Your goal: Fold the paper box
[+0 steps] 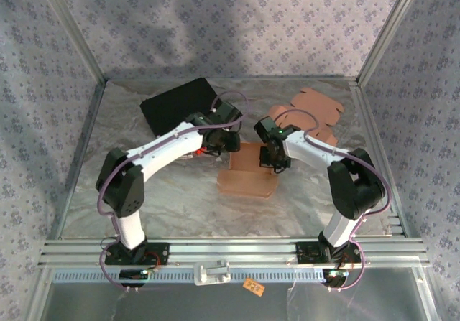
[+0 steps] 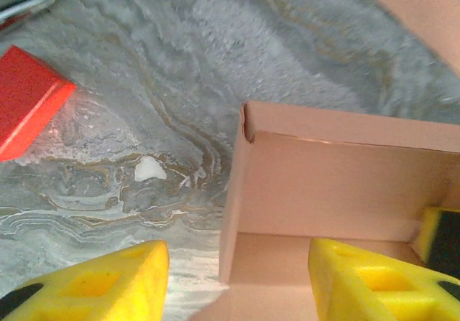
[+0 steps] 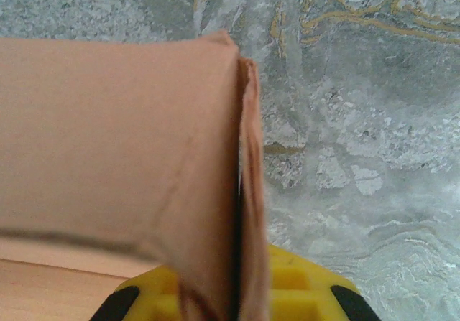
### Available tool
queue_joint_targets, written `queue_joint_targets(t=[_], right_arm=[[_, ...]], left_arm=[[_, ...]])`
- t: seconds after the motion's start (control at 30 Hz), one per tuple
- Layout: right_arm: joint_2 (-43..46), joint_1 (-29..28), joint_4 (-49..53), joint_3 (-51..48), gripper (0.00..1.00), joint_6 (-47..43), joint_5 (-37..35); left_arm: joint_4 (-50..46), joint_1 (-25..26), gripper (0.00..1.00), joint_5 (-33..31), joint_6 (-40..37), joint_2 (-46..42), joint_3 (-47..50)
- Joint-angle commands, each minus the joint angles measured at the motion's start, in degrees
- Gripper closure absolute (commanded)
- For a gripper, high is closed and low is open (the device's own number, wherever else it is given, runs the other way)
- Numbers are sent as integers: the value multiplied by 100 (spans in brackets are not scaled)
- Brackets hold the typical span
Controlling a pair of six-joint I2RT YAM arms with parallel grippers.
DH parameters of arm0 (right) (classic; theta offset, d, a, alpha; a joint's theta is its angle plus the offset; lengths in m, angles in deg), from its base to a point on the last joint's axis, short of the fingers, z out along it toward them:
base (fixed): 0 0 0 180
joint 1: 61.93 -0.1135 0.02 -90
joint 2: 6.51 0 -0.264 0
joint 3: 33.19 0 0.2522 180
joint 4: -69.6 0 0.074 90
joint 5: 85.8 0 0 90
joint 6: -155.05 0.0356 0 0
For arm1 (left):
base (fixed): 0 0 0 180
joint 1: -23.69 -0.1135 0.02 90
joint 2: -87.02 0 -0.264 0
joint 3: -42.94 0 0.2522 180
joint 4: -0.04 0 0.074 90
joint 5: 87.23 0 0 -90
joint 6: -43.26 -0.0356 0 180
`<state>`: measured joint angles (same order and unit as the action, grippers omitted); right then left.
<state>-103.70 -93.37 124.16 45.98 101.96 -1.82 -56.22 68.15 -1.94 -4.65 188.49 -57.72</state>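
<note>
The tan paper box point(image 1: 248, 171) lies partly folded at the table's middle, with its far walls raised. My left gripper point(image 1: 228, 143) hangs over its left far corner. In the left wrist view this gripper point(image 2: 237, 263) is open, its yellow fingers point(image 2: 115, 281) straddling the upright left wall point(image 2: 233, 206) without touching it. My right gripper point(image 1: 274, 156) is at the box's right side. In the right wrist view it point(image 3: 241, 292) is shut on the doubled-over right wall point(image 3: 248, 192), which stands upright between the pads.
A black flat box point(image 1: 180, 105) lies at the back left. Several flat tan cardboard blanks point(image 1: 309, 113) lie at the back right. A red object point(image 2: 25, 102) rests on the marbled table left of the box. Patterned walls enclose the table.
</note>
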Motion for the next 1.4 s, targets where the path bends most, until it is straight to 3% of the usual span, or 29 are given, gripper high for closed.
queue_joint_targets(t=[0.0,0.4,0.83,1.2,1.37], right_arm=[[101,95,5,-8,100,96,214],[345,652,-368,-329,100,783,907],[1060,1026,-1136,-979,100,3287,936],[899,939,-1386,-1256,100,4760,1110],[626,854,-856,-939,100,5129,1468]], left_arm=[[-127,-196,48,204,-29,-496,207],[-145,-814,50,749,252,-1406,922],[312,-714,47,1652,1507,-1630,948],[472,-407,44,1520,2400,-1609,737],[237,-459,39,836,2315,-2031,622]])
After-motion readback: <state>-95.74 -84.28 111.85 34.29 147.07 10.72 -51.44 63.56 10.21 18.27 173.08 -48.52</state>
